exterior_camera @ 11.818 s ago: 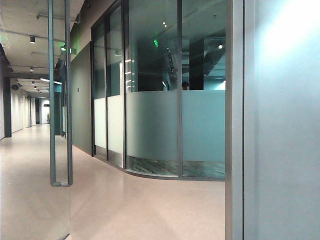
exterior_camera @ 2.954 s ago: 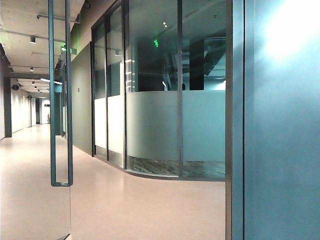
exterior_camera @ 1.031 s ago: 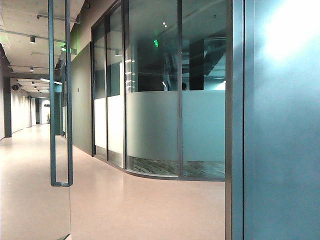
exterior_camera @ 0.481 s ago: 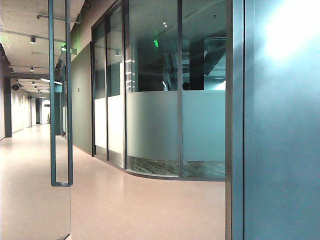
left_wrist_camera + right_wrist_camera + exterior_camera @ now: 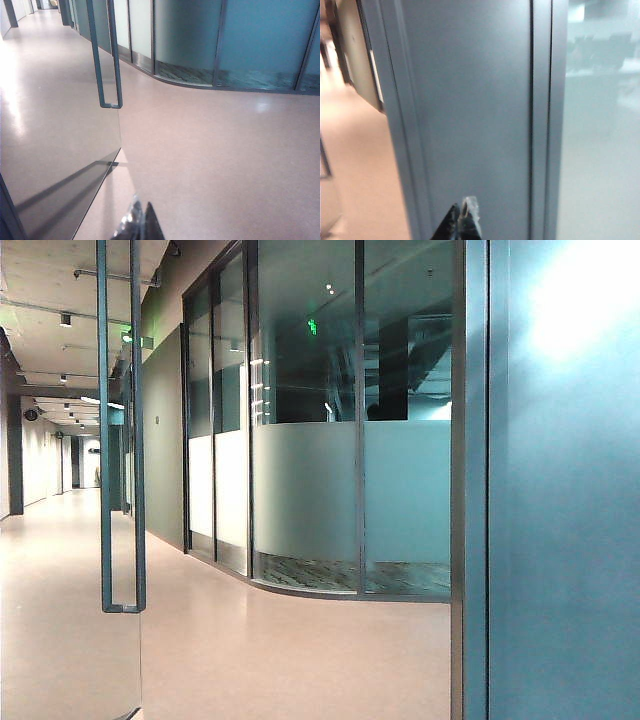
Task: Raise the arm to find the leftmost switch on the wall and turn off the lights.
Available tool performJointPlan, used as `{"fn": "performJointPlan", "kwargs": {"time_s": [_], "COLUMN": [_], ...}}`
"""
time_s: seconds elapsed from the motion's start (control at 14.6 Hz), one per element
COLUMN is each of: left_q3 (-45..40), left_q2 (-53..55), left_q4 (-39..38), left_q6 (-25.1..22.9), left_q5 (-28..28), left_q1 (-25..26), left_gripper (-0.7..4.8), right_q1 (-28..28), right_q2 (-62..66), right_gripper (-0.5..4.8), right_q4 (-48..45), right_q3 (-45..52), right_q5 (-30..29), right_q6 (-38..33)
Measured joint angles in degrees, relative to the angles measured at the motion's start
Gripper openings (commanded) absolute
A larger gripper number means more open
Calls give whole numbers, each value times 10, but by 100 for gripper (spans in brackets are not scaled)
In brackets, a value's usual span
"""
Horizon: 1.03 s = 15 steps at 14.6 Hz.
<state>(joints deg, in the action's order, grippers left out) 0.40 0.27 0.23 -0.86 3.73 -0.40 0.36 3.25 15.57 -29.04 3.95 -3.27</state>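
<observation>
Nothing much has shifted in the exterior view since earlier; only the dark head behind the frosted glass partition [image 5: 350, 500] is no longer in view. Right gripper [image 5: 461, 220] has fingertips pressed together, empty, near a grey wall panel [image 5: 470, 100]. Left gripper [image 5: 137, 225] looks closed, over bare floor [image 5: 225, 160] beside a glass door [image 5: 60, 140]. No switch visible in any view. No readable writing; green sign [image 5: 312, 327] too small.

Glass door [image 5: 60, 490] with long handle [image 5: 120, 440], pale floor [image 5: 300, 660], frosted curved glass partition [image 5: 330, 500]
</observation>
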Motion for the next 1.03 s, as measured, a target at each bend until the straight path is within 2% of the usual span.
{"fn": "performJointPlan", "kwargs": {"time_s": [0.14, 0.27, 0.41, 0.62, 1.03], "left_q3": [0, 0, 0, 0, 0], "left_q2": [0, 0, 0, 0, 0], "left_q4": [0, 0, 0, 0, 0], "left_q6": [0, 0, 0, 0, 0], "left_q5": [0, 0, 0, 0, 0], "left_q1": [0, 0, 0, 0, 0], "left_gripper": [-5, -5, -5, -5, -5], "right_q1": [0, 0, 0, 0, 1], "right_q2": [0, -1, 0, -4, -30], "right_gripper": [-1, -1, -1, -1, -1], "right_q4": [-1, -17, -32, -88, -162], "right_q3": [6, 75, 159, 243, 287], "right_q5": [0, 0, 1, 2, -5], "right_q6": [27, 62, 66, 36, -9]}}
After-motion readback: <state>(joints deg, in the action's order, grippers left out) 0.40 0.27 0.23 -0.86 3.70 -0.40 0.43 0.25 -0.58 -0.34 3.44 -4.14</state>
